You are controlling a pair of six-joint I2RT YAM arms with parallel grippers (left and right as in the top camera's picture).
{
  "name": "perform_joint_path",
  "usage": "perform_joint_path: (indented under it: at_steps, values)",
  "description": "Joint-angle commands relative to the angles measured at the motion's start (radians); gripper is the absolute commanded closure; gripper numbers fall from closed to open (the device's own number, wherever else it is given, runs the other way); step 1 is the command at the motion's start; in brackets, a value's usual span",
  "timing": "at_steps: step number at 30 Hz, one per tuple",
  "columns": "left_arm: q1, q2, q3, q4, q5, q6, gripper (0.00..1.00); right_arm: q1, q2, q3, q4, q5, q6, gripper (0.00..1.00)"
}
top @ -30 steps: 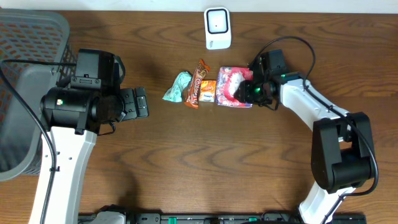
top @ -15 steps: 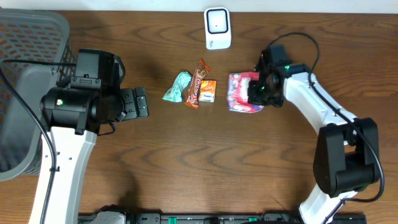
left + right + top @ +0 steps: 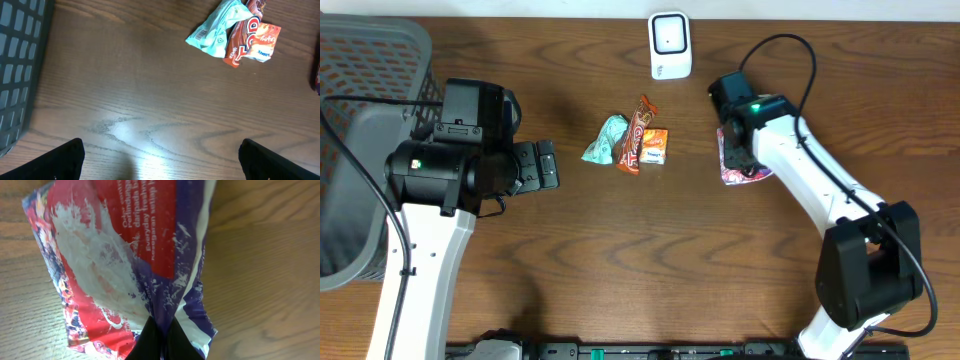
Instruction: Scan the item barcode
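My right gripper (image 3: 733, 150) is shut on a red and purple snack packet (image 3: 748, 173), which hangs right of the pile and below the white scanner (image 3: 670, 45). In the right wrist view the crumpled packet (image 3: 115, 255) fills the frame, its purple edge pinched between my black fingers (image 3: 161, 342). No barcode shows on the side I see. My left gripper (image 3: 546, 165) stands open over bare wood, left of the pile. Nothing lies between its fingers (image 3: 161, 152).
A teal packet (image 3: 608, 139), a brown-orange bar (image 3: 636, 133) and a small orange packet (image 3: 655, 147) lie together at the table's middle; the left wrist view shows them too. A grey mesh basket (image 3: 360, 60) stands at the far left.
My right gripper has shut on the red and purple packet and carried it right, away from the pile, turning it. The left arm has not moved.
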Motion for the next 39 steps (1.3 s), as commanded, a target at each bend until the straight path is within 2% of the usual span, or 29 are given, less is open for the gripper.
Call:
perform_joint_path:
  at_steps: [1, 9, 16, 25, 33, 39]
  values:
    - [0.005, 0.003, 0.005, -0.003, -0.009, -0.006, 0.02, 0.047, -0.019, 0.015, -0.002, 0.14, 0.047, 0.99]
    - [0.005, 0.003, 0.005, -0.003, -0.009, -0.006, 0.02, 0.098, -0.018, -0.024, 0.016, 0.165, 0.104, 0.99]
    - [0.005, 0.003, 0.005, -0.003, -0.009, -0.006, 0.02, 0.145, 0.006, -0.097, 0.119, 0.167, 0.125, 0.99]
    - [0.005, 0.003, 0.005, -0.003, -0.009, -0.006, 0.02, 0.266, 0.028, -0.1, 0.195, 0.155, 0.124, 0.99]
    - [0.005, 0.003, 0.005, -0.003, -0.009, -0.006, 0.02, 0.333, 0.027, -0.048, 0.235, 0.105, 0.123, 0.79]
    - [0.005, 0.003, 0.005, -0.003, -0.009, -0.006, 0.02, 0.314, 0.027, 0.105, 0.133, 0.071, 0.09, 0.77]
